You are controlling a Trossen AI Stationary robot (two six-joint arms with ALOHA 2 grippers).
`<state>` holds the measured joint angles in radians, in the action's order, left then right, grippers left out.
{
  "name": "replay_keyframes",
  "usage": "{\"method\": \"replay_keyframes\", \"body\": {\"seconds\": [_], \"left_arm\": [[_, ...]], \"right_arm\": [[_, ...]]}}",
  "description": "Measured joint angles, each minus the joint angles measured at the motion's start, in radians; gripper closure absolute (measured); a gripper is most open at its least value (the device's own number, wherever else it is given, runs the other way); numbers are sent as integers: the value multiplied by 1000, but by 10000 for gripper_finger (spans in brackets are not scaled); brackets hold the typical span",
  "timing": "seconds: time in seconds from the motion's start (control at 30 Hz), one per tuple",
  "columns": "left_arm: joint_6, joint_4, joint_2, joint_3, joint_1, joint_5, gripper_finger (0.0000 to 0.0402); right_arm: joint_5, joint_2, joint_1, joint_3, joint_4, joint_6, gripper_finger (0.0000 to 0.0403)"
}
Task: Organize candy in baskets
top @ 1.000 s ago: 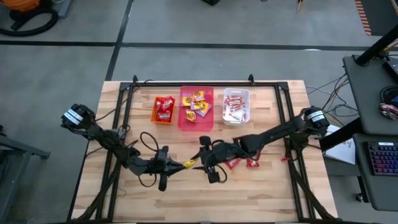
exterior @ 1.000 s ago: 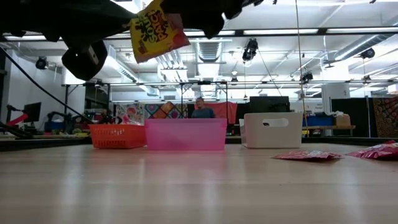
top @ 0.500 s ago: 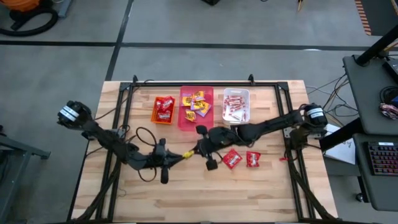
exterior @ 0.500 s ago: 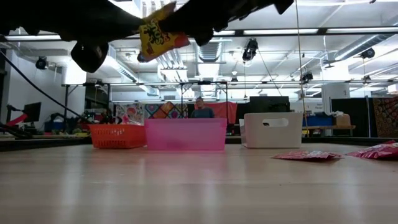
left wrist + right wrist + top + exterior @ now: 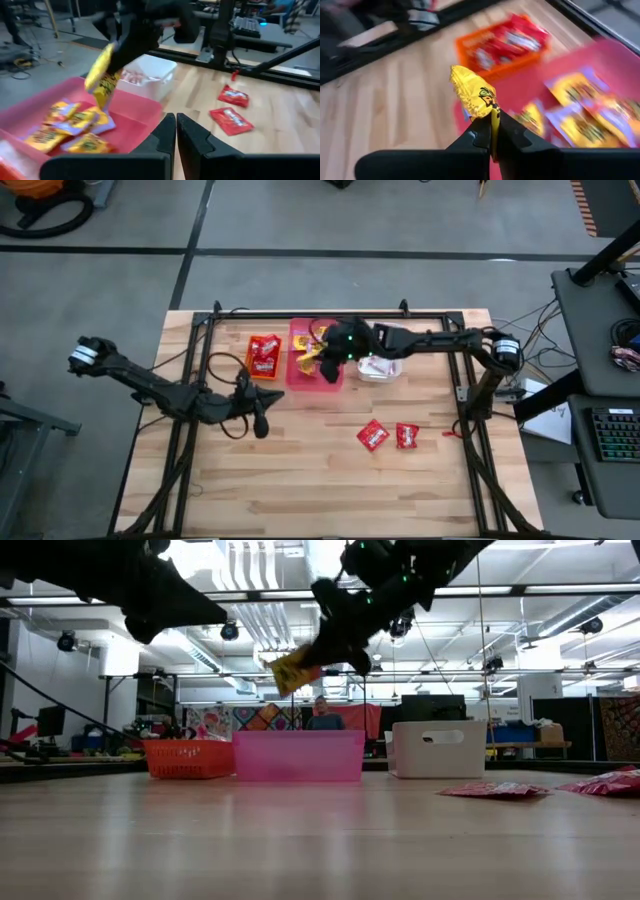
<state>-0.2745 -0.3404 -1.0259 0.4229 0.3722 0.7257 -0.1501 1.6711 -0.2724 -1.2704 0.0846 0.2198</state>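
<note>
High view: right pincer (image 5: pixel 322 352) pinching yellow packet (image 5: pixel 308 356) hides pink basket (image 5: pixel 300 378) partly.

The print on the yellow packet (image 5: pixel 476 98) is blurred. The sticks in the white basket (image 5: pixel 380 352) are too small to tell. The pink basket (image 5: pixel 75 127) is partly hidden by the right pincer.
</note>
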Motion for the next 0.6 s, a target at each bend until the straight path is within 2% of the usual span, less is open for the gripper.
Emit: {"method": "replay_keyframes", "body": {"seconds": [0.13, 0.27, 0.33, 0.5, 0.6], "left_arm": [[51, 48, 67, 0, -37, 0, 401], [115, 61, 114, 0, -49, 1, 401], [144, 61, 126, 0, -50, 17, 401], [197, 57, 130, 8, -50, 119, 401], [235, 60, 130, 17, -50, 159, 401]], "right_arm": [[2, 0, -60, 41, 20, 85, 395], [12, 1, -69, 81, 15, 140, 395], [60, 1, -62, 102, 9, 174, 395], [257, 1, -21, 157, -47, 278, 394], [262, 1, 0, 180, -97, 299, 389]]}}
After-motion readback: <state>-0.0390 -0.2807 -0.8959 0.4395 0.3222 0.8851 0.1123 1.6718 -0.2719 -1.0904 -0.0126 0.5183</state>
